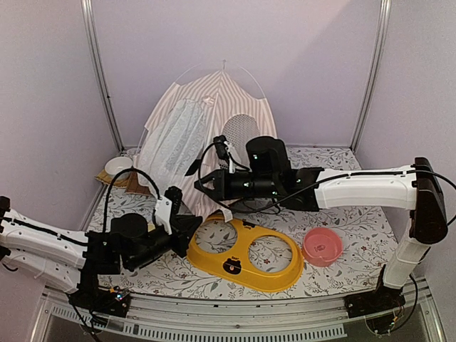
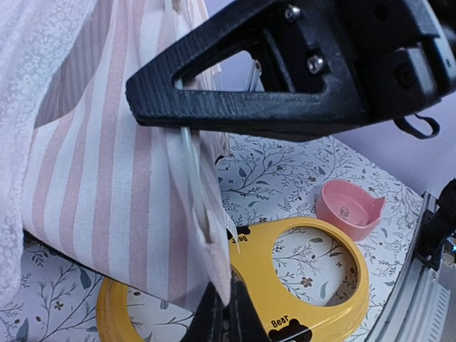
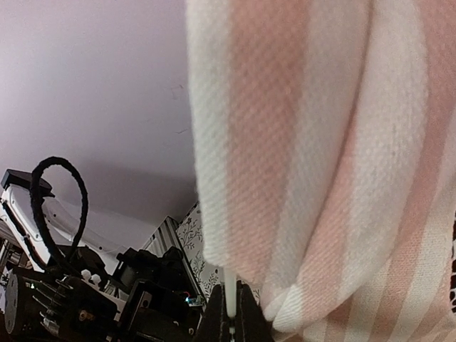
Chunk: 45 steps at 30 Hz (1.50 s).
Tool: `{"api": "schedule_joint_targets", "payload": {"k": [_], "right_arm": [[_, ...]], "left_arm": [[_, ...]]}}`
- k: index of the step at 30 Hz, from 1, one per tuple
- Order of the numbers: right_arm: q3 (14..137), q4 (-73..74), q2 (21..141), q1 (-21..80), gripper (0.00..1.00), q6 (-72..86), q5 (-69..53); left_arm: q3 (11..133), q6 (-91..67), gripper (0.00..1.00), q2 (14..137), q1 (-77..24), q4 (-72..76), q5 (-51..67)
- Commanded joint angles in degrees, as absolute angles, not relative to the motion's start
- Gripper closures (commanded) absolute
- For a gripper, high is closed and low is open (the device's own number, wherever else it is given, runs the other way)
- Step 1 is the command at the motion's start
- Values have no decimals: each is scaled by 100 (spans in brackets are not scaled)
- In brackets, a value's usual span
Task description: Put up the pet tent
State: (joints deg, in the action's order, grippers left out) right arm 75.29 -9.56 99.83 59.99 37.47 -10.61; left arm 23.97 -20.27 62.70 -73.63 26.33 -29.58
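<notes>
Pink-striped pet tent standing at the back, left gripper clamped on its lower hem corner, right gripper clenched on its thin white pole

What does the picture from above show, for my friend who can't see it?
A pink-and-white striped pet tent stands at the back, and the left hand and right hand are both shut on its front edge. A yellow two-hole bowl holder and a pink bowl sit nearer the camera.
</notes>
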Motion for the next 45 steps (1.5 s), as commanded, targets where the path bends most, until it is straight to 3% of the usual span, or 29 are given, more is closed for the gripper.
{"api": "schedule_joint_targets", "payload": {"k": [1, 4, 7, 19, 25, 33, 39, 42, 45], "right_arm": [[7572, -1196, 9939, 5878, 100, 3687, -312], [7549, -1195, 9948, 5914, 100, 3729, -316], [7562, -1204, 9982, 5941, 100, 3757, -340], [7658, -1129, 10072, 6009, 100, 3729, -356], [7326, -646, 9708, 6133, 100, 3405, 654], [6865, 189, 9183, 6121, 100, 2885, 1450], [6110, 824, 8517, 5761, 100, 3272, 1959], [5697, 1193, 8106, 5468, 90, 3660, 2074], [5274, 1389, 7743, 5110, 71, 3969, 1959]], "left_arm": [[2514, -2195, 93, 6326, -7403, 2061, -2582], [2541, -2263, 82, 6267, -7365, 2029, -2611], [2574, -2331, 79, 6220, -7335, 1933, -2700], [2902, -2431, 77, 5790, -6870, 1381, -2818], [3035, -2462, 73, 5461, -6598, 1088, -2714], [3329, -2470, 60, 5002, -6101, 446, -2787], [3595, -2345, 59, 4938, -5543, 140, -2596], [3779, -2288, 58, 5050, -5235, -4, -2471], [4025, -2278, 58, 5314, -4847, -219, -2244]]}}
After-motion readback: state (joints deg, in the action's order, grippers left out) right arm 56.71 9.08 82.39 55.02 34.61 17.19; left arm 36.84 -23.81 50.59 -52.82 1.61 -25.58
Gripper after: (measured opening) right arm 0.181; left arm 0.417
